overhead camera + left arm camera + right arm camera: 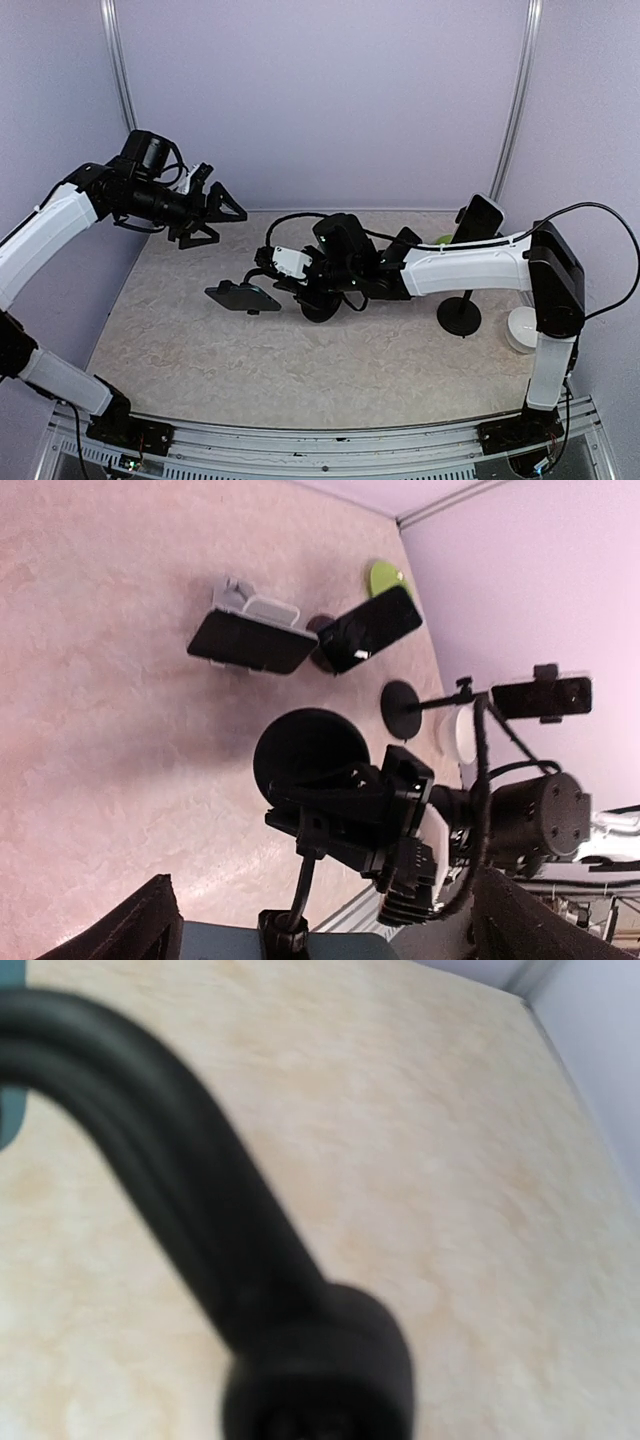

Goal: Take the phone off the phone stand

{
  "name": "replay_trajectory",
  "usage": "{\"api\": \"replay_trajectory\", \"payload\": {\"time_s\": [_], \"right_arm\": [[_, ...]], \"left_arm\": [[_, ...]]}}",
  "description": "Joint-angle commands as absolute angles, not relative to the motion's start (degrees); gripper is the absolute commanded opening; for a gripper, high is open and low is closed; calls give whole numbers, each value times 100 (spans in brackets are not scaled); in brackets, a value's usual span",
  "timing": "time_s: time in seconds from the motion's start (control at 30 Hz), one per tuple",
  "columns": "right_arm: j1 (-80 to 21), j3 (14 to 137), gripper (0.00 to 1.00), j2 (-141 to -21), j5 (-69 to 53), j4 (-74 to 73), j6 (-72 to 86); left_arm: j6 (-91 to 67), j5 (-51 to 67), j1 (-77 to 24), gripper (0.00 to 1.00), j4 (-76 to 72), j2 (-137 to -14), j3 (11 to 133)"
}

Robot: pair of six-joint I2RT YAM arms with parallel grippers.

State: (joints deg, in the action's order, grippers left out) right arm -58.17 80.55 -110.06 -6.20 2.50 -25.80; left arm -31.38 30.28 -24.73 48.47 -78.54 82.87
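The phone (242, 295) is a dark flat slab in the cradle at the end of the phone stand's bent neck, left of centre. Its teal face (340, 948) fills the bottom of the left wrist view. The stand's round black base (318, 306) is held tilted off the table. My right gripper (305, 285) reaches in from the right and is shut on the neck just above the base (305, 750). The right wrist view is filled by the blurred black neck (200, 1190), and its own fingers do not show. My left gripper (222, 210) hangs open and empty, high above the phone at the upper left.
A second stand (460, 318) at the right holds another phone (480, 218). A white round thing (522, 328) sits beside it and a green thing (443, 240) behind. Two more phones (250, 645) (370, 630) lie beyond the right arm. Walls close the back and sides.
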Motion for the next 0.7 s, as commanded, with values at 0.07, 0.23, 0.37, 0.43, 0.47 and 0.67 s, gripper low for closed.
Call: {"api": "replay_trajectory", "payload": {"time_s": [0.07,0.23,0.37,0.43,0.47,0.67], "right_arm": [[-5779,8046,0,-10916,1019,2364,-1851],[-5763,8135,0,-10955,1883,3271,-1505],[-5768,8367,0,-11054,2233,3555,-1289],[-5767,8255,0,-11041,2555,3993,-1094],[-5772,8142,0,-11009,2584,4271,-1055],[-5775,7681,0,-10833,1918,5093,-933]], "left_arm": [[-4314,2820,-1902,99,3417,-6862,7891],[-5572,2496,-1826,99,2280,-6025,6844],[-6339,2146,-1897,99,1580,-5478,6297],[-6670,2050,-2005,99,1213,-5259,5990],[-6827,2000,-2095,99,987,-5170,5822],[-7453,1363,-2911,99,-97,-4944,5004]]}}
